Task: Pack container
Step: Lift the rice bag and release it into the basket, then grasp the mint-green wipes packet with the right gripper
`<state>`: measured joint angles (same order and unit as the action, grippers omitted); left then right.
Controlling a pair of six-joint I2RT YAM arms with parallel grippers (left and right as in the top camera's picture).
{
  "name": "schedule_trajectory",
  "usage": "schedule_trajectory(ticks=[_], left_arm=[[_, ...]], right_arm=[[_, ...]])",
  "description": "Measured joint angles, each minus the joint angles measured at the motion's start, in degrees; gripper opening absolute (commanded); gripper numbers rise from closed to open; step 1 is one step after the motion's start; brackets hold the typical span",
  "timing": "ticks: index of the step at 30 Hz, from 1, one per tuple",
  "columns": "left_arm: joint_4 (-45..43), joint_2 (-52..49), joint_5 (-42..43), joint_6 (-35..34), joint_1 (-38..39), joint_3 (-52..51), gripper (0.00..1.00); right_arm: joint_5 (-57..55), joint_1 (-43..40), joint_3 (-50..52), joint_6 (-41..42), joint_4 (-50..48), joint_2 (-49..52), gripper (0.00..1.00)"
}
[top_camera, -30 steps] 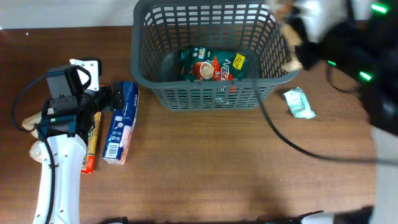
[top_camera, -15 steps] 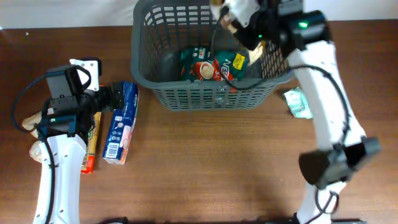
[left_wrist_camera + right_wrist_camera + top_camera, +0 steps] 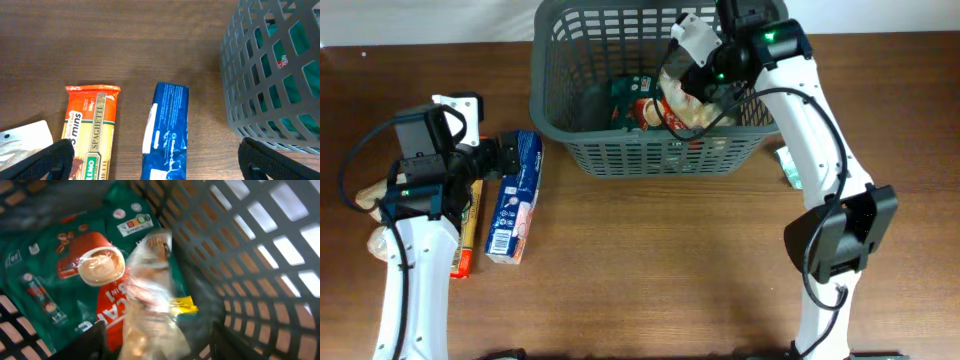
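The container is a dark grey slotted basket at the table's far middle. A green and red coffee packet lies on its floor. My right gripper hangs inside the basket, jaws apart. A clear bag of beige food sits loose between them on the coffee packet. In the right wrist view the bag is blurred and touches neither finger of that gripper. My left gripper stands open over a blue packet, its fingers wide on either side.
An orange spaghetti pack lies left of the blue packet. A white-edged packet and a beige bag sit further left. A small pale green packet lies right of the basket, partly behind the right arm. The basket wall is close on the left gripper's right.
The right arm swung in from the right over the basket carrying the clear bag, then its jaws opened and the bag dropped onto the coffee packet. The left arm has not moved.
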<state>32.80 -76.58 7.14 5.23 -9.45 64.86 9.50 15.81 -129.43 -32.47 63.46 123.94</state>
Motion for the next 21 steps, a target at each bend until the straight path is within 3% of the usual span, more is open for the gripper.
schedule_trajectory(ticks=[4,11,17,21], left_arm=[[0.0,0.0,0.0,0.0,0.0,0.0,0.99],[0.0,0.0,0.0,0.0,0.0,0.0,0.99],[0.0,0.0,0.0,0.0,0.0,0.0,0.99],[0.0,0.0,0.0,0.0,0.0,0.0,0.99]], right_arm=[[-3.5,0.0,0.0,2.5,0.9,-2.8,0.71],[-11.3,-2.1,0.0,7.5,1.2,-18.7,0.75],[-13.6,-17.5,1.7,11.5,-1.1,-30.9,0.76],[-13.5,-29.0,12.6,14.6,-6.3,-35.2,0.76]])
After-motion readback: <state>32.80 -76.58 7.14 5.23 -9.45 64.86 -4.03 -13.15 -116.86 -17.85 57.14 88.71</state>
